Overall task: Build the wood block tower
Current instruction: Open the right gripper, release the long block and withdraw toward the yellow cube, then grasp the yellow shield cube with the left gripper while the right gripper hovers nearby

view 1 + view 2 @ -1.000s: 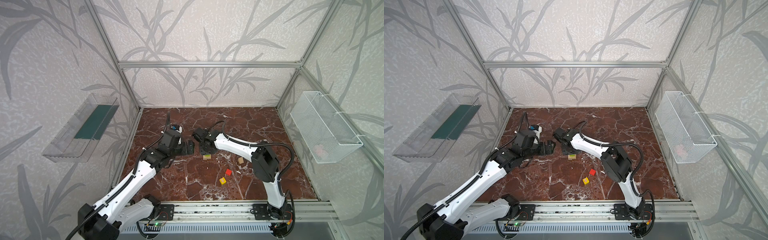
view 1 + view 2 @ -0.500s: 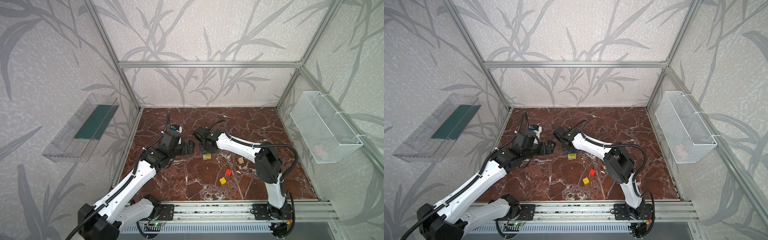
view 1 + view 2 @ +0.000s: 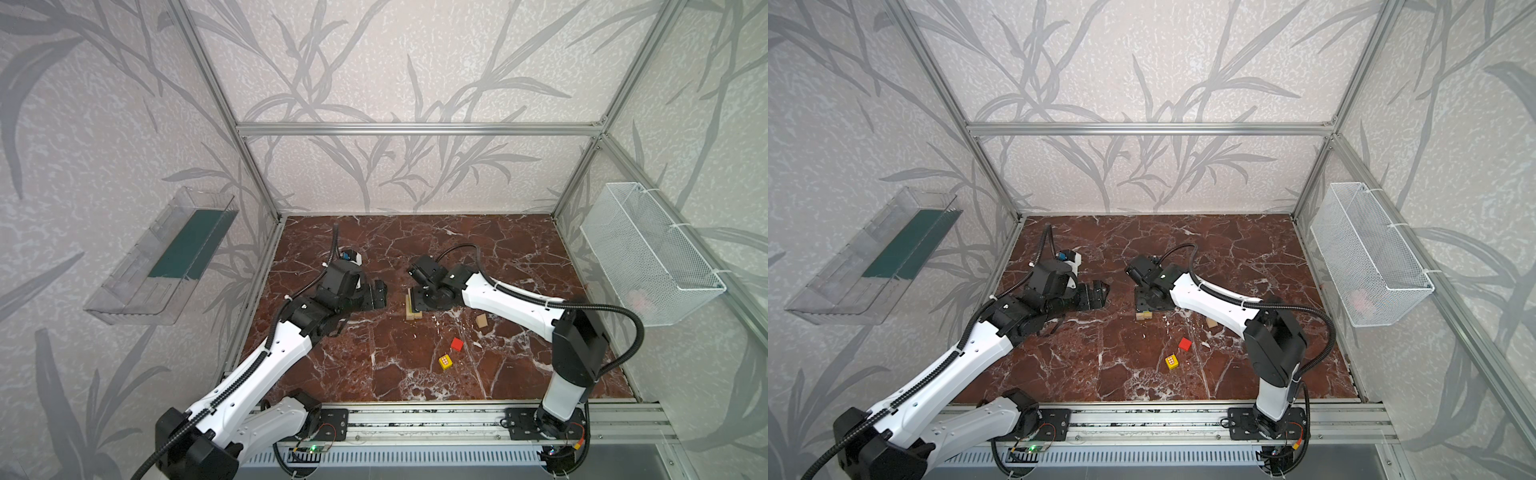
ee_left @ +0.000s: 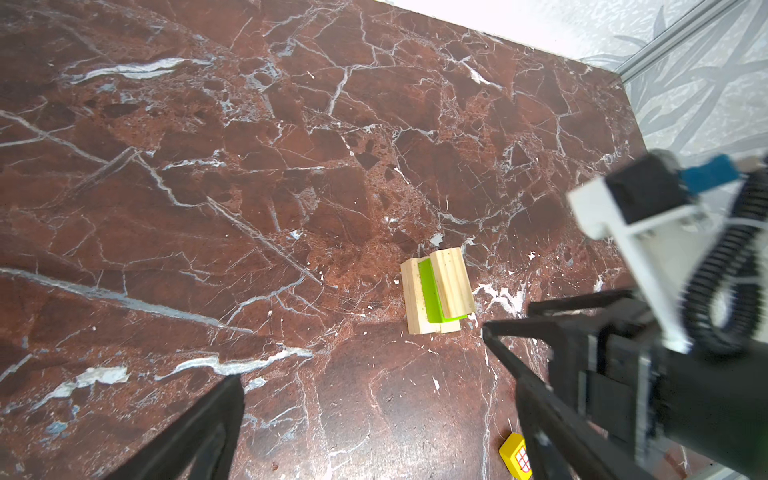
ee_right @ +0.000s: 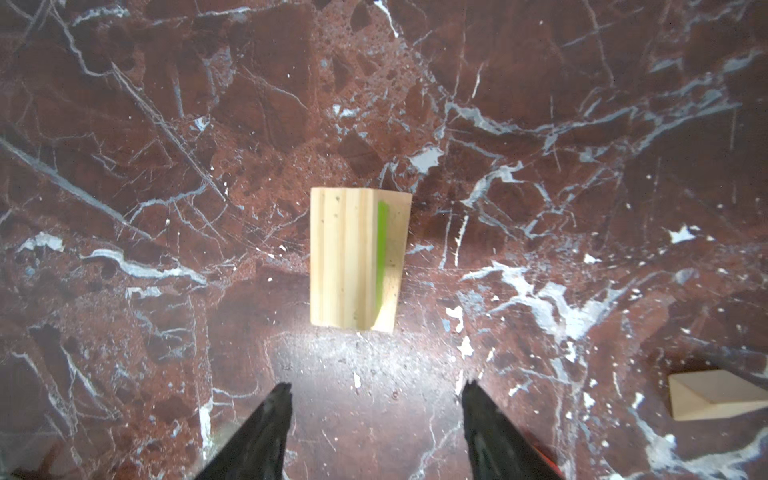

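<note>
Checking the stack: wood block tower [image 5: 353,257] sits around mid-floor on the marble floor [image 3: 478,245], three layers high. Base tan bar [image 4: 413,299] lies flat, lime-green bar [image 4: 430,297] on it, top tan bar [image 4: 451,280] on that, shifted sideways so a green strip shows along one long edge in both wrist views. Right gripper [image 5: 377,386] hangs directly over the tower in both top views and hides part of it. Its fingers are parted and hold nothing, and its wrist view shows the tips clear of the blocks. Left gripper [image 3: 378,295] is raised, just left of the tower, pointing at it without touching, spread wide and empty. Loose pieces: tan wedge [image 3: 481,321] on the floor to the right of the tower, beside the right arm. Red cube [image 3: 457,344] and yellow patterned cube [image 3: 445,361] lie close together nearer the front rail, apart from the tower, neither touching anything else.
</note>
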Controlling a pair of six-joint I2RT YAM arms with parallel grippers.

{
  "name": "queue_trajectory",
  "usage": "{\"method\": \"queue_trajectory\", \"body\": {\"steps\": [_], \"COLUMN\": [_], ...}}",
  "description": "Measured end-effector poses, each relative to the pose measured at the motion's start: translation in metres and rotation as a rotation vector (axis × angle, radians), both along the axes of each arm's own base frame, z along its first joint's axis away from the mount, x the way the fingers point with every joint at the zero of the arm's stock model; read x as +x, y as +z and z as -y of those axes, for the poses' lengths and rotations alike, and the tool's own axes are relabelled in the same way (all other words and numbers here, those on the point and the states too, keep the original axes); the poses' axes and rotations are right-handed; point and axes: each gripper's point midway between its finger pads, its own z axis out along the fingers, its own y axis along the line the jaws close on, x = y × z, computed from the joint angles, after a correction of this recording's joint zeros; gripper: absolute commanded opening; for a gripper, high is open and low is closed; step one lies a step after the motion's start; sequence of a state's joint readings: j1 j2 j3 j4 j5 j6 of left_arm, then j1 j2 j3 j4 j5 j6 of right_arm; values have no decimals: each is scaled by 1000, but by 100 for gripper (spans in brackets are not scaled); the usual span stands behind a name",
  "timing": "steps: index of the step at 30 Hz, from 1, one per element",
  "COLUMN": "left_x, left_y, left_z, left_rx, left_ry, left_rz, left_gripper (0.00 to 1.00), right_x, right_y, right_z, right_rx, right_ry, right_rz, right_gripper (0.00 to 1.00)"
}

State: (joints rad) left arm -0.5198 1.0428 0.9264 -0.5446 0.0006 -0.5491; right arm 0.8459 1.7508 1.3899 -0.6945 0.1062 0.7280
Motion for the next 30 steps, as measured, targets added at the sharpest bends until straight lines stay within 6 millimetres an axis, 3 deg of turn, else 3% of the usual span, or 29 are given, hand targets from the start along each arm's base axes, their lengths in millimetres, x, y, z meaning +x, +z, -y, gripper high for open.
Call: {"method": "queue_trajectory", "body": {"steps": [6,11,22,30], "left_x": [-15,-45,-117,-135], "left_y": [-8,-22,-76,-96], "left_z": [13,44,108,159], "left_rx": [-7,0,56,93], "left_ry": [-11,-83,-146,-161], "left_rz": [-49,-127,-383,-459], "left_gripper": [99,98,95,93], "right_x": [-17,-36,-85,-113], "right_y": [11,5,-13,-27], "right_z": [27,56,109,137], "right_rx": [47,68,121,194], "right_ry": [37,64,54,0], "right_rz": [23,11,-15,-4], "right_gripper": [76,80,86,97]}}
